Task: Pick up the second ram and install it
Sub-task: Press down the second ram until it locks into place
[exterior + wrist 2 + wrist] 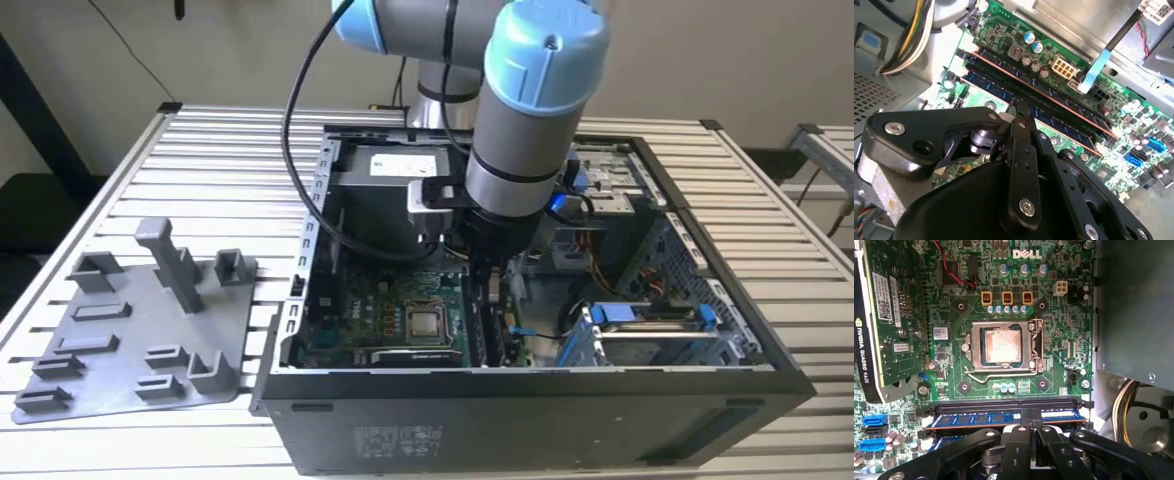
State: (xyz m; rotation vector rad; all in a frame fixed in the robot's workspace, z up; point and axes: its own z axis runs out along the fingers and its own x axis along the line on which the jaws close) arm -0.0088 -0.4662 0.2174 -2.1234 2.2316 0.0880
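The second ram stands on edge in a slot on the green motherboard, a long dark blue board with chips along its face. Its copper-coloured top edge shows along the slot. In the second wrist view the ram runs diagonally past the fingertips. My gripper is shut, and its thin black fingers come together just above the ram's top edge near the middle of its length. In the exterior view the gripper reaches straight down inside the open computer case.
An empty black slot lies beside the ram on the processor socket's side. A graphics card stands nearby. The grey power-supply box and drive cage flank the arm. A grey tray with posts sits outside the case.
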